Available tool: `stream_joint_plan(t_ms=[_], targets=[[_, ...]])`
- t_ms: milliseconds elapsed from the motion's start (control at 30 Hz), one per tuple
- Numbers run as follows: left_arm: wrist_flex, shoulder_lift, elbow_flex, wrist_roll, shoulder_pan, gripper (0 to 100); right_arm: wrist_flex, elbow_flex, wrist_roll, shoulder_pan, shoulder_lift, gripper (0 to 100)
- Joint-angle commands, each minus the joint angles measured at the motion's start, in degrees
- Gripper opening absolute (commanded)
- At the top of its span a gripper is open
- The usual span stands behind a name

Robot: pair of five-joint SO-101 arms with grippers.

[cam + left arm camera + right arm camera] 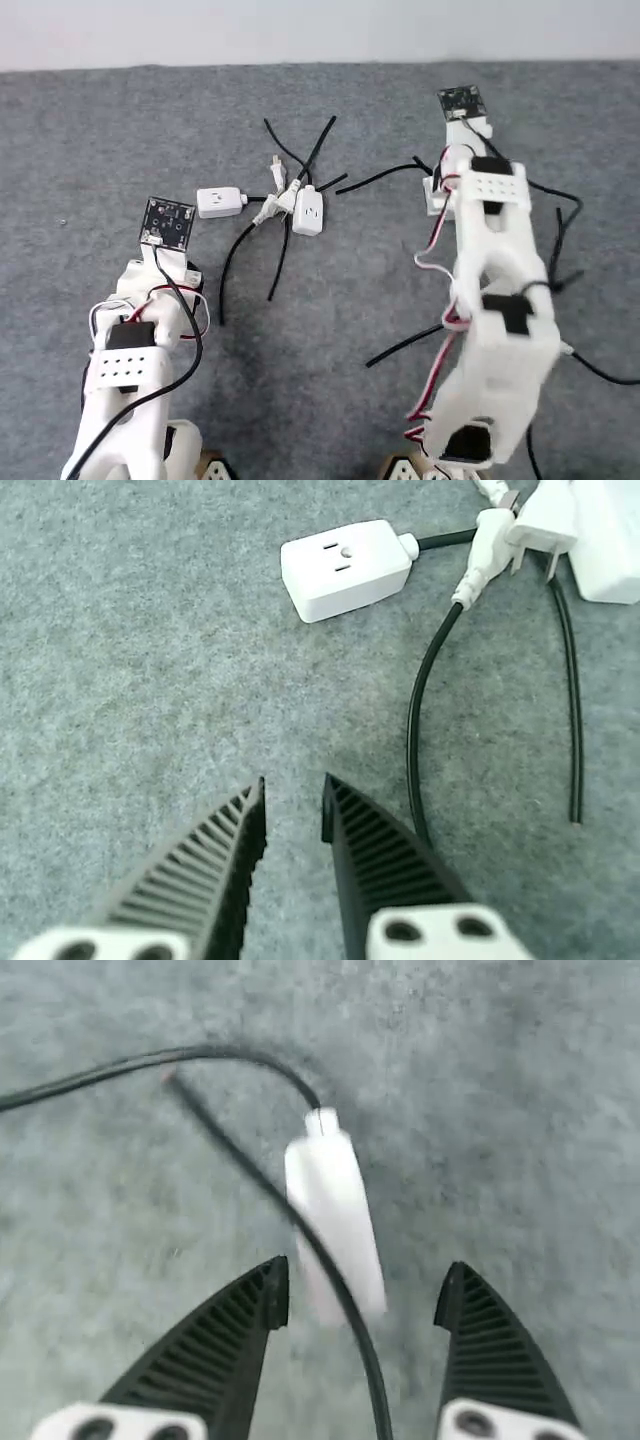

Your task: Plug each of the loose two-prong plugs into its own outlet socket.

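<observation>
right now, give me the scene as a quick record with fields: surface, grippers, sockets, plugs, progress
surface: grey carpet
left gripper: narrowly open, holding nothing, over bare carpet short of the left socket
right gripper: open, one finger on each side of a white block on a black cord, not clamped
left socket: slots facing up, nothing plugged in
middle socket: slots facing up, nothing plugged in
loose plugs: bunched between the two sockets, prongs bare
progress: no plug seated yet
</observation>
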Motion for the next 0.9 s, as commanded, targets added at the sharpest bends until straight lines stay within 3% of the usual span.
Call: stream_joint_plan(t_ms=[0,200,333,400,700,867], targets=[[-1.2,-1.1,-0.4,0.2,0.0,9,5.3,-16.4,-0.1,-0.5,9.5,22.3],[-1.2,-1.1,-0.4,0.1,0.0,9,16.7,-37.4,-0.1,0.0,21.8,19.8],[-1.2,-1.1,-0.4,0.1,0.0,9,22.4,-48.6,-0.7,1.5,26.2,0.0],[-1.2,-1.1,-0.4,0.1,0.0,9,26.5,-53.6,-0.8,2.2,26.9,3.5],[-1.2,-1.1,-0.4,0.1,0.0,9,47.7,-86.7,-3.4,3.1,26.9,0.9],[-1.2,-1.1,-0.4,0.1,0.0,9,49.1,-84.7,-3.5,2.9,18.0,0.9]])
